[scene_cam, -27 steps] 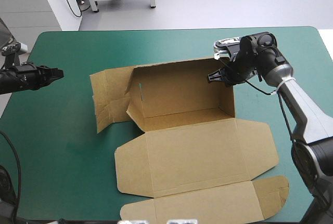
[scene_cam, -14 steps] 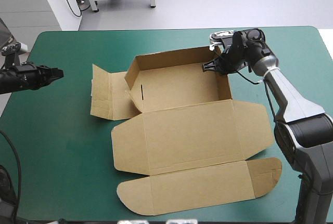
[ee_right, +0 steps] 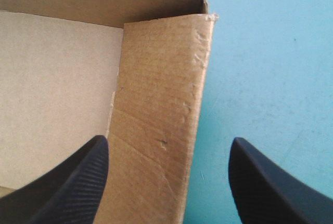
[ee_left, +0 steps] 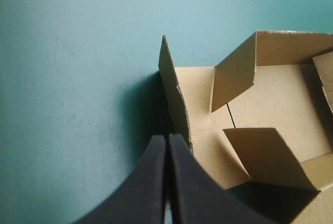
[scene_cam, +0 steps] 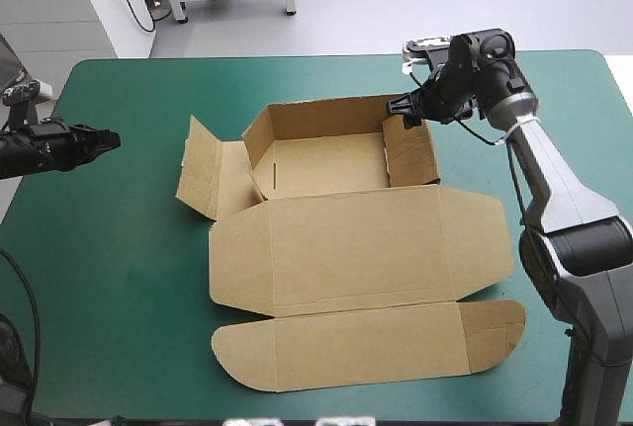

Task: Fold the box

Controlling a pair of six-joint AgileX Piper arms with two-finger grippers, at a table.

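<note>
At the left edge of the teal-green surface [scene_cam: 119,248] the left pincer [scene_cam: 111,137] is hovering with its black fingers pressed together into one point. It is aiming toward the box [scene_cam: 316,164] but hanging well apart from it.

The brown box is sitting mid-surface as a part-raised tray, its long axis running left to right. Its left end flap [scene_cam: 203,174] is standing half up, leaning outward and not yet tucked. The broad lid panel [scene_cam: 356,243] is lying flat toward the near edge. In the left wrist view that loose flap is lying straight ahead of the shut fingers, edge-on to them.

At the tray's right end, the right end wall [scene_cam: 410,149] is standing nearly upright and tilting slightly inward. The right pincer [ee_right: 169,141] is poised directly over it at the far right corner, fingers spread wide. One finger is hanging over the tray's inside and the other over bare cover outside, so the wall's top edge is running between them. I cannot tell whether either finger is touching the board.

Judging from this, the right arm is far nearer the work, and the coming move is turning on that straddle. The wall is lying along the gap, so bringing the fingers together would pinch it through its thickness, ready to fold it inward.
</note>
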